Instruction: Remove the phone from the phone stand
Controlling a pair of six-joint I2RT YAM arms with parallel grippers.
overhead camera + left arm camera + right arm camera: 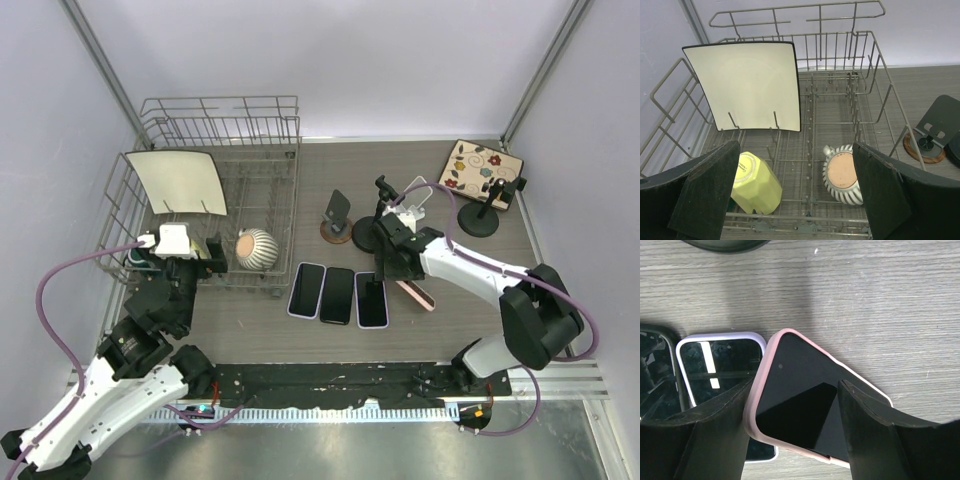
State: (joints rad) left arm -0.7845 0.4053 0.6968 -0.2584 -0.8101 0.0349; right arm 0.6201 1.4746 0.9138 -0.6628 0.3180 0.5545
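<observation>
A phone in a pink case [805,410] sits between my right gripper's [795,390] fingers, screen up and tilted, low over the table. In the top view it [418,295] lies just right of a row of three phones [339,293]. My right gripper [398,268] is opening around it. A black round-base phone stand [370,232] stands empty just behind it. A second, brown-base stand [337,218] is also empty. My left gripper [795,195] is open and empty above the dish rack [875,60].
The rack holds a square white plate [747,85], a yellow-green cup [756,182] and a striped cup [842,172]. A lavender-cased phone [720,360] lies beside the pink one. Another black stand [480,215] and a floral pad [482,170] are at back right.
</observation>
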